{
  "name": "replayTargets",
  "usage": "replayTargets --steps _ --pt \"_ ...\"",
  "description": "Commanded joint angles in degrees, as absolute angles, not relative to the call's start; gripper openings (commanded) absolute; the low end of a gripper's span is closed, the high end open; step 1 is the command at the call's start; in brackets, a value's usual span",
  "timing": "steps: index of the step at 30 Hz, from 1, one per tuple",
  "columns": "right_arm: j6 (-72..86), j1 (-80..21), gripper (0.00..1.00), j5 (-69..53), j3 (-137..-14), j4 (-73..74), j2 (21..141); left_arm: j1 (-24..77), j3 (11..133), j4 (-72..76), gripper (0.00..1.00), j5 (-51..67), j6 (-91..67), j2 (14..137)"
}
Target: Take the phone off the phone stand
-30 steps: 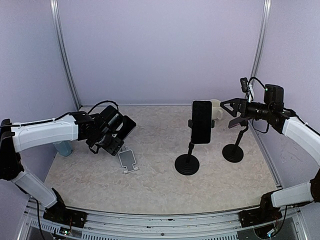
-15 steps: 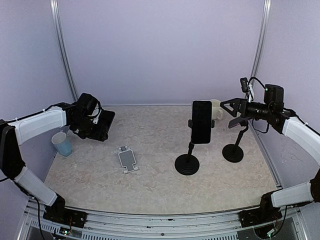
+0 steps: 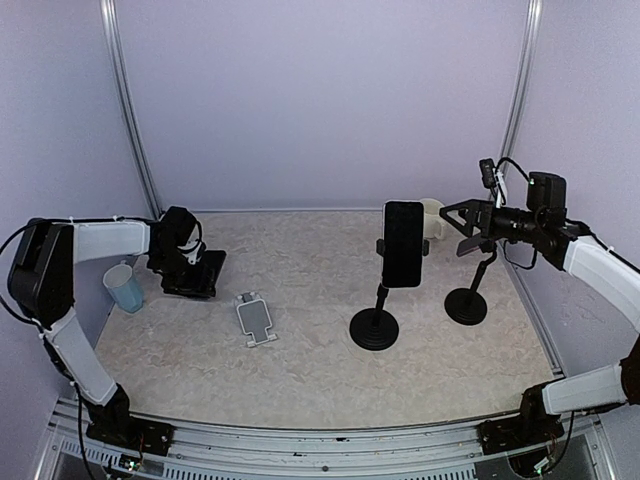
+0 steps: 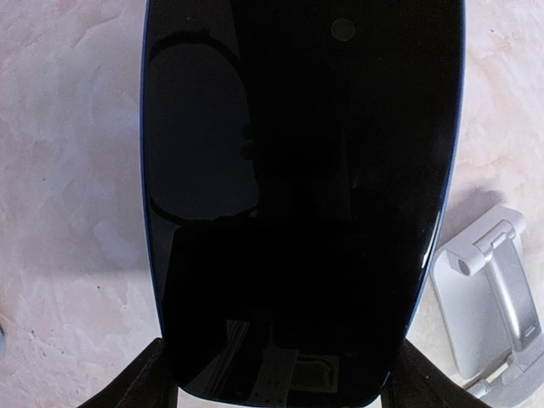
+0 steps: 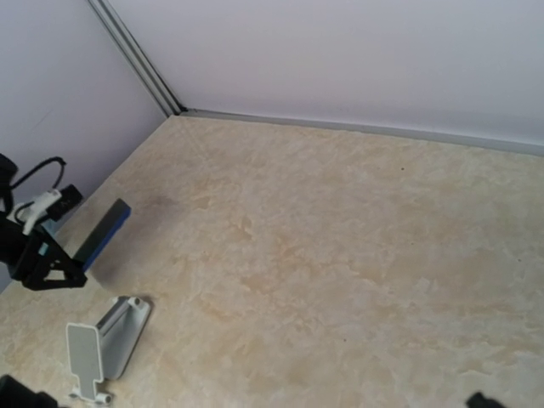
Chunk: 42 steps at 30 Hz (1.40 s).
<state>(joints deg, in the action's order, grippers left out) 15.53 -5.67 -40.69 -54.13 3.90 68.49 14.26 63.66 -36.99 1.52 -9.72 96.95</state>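
The left gripper point(image 3: 186, 264) pinches a dark phone point(image 4: 302, 195) by its long edges, low near the worktop's point(image 3: 300, 370) left edge, between a blue cup point(image 3: 124, 288) and the flat silver stand point(image 3: 256, 320). A second phone point(image 3: 403, 243) sits upright in the black stand point(image 3: 374, 328) at centre; the right gripper point(image 3: 462, 222) hangs spread near the right edge.

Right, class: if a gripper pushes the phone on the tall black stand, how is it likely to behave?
The phone sits high on a thin-stemmed black stand, so a sideways push probably rocks or tips both. It looks a rigid slab, unlikely to bend. Its smooth face may slip.
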Motion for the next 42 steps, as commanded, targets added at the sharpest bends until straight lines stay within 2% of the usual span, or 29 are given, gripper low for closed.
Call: replayTargets --steps 1,28,37,42 --pt "15.4 -4.9 1.0 -40.9 -53.4 2.6 68.0 12.7 63.3 -32.6 0.4 2.5 -10.1 99.6" --pt "16.4 -5.0 1.0 -42.4 -58.7 3.0 69.4 12.1 59.5 -30.3 0.43 0.7 -10.7 104.7" --pt "16.6 -5.0 1.0 -42.2 -59.1 2.9 69.9 12.6 58.8 -31.3 0.6 -1.2 -10.9 102.9" --pt "16.8 -5.1 1.0 -42.2 -59.6 3.0 70.0 12.9 58.5 -31.0 0.78 -1.0 -11.3 101.8"
